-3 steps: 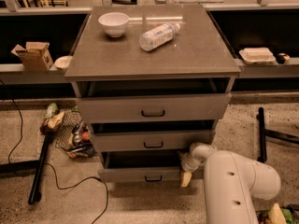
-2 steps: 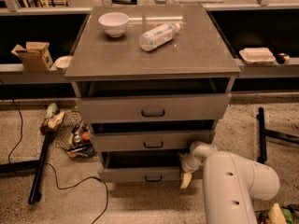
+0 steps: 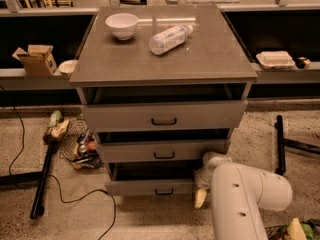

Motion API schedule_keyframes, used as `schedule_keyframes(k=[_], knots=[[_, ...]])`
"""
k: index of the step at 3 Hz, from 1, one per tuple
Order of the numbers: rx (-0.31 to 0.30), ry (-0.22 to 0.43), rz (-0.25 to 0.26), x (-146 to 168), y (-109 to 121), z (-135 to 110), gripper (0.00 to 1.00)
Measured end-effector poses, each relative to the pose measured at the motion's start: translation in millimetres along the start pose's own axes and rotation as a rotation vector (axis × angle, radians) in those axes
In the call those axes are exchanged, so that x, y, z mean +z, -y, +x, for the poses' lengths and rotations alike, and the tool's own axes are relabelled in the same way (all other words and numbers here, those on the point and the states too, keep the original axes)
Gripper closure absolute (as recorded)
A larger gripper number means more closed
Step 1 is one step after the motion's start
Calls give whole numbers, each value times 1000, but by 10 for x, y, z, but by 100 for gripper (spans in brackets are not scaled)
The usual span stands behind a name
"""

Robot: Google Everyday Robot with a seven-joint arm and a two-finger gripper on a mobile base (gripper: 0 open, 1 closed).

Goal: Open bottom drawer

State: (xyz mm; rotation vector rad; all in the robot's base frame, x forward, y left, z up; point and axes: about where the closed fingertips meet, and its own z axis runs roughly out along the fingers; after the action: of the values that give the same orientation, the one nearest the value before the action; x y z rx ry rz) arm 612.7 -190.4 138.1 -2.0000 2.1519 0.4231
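Camera view: I am seeing the bottom drawer [image 3: 142,187] lowest in the grey cabinet [image 3: 215,59], under the middle drawer [image 3: 130,152] and the top drawer [image 3: 120,116]. Its front is standing slightly out, with a dark gap showing above it. The gripper [image 3: 200,196] is sitting low at the right end of that drawer front, apart from the small black handle [image 3: 164,191]. I cannot tell whether the claw is spread or pressed together. The white arm [image 3: 245,199] is filling the lower right. On the cabinet top a white bowl [image 3: 122,25] and a bottle [image 3: 170,39], lying on its side, are resting near each other
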Motion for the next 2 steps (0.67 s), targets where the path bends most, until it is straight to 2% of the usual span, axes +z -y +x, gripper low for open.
schedule_keyframes(k=[1, 2], knots=[[15, -25, -17, -37, -102, -49, 0], [19, -50, 21, -189, -209, -129, 16]])
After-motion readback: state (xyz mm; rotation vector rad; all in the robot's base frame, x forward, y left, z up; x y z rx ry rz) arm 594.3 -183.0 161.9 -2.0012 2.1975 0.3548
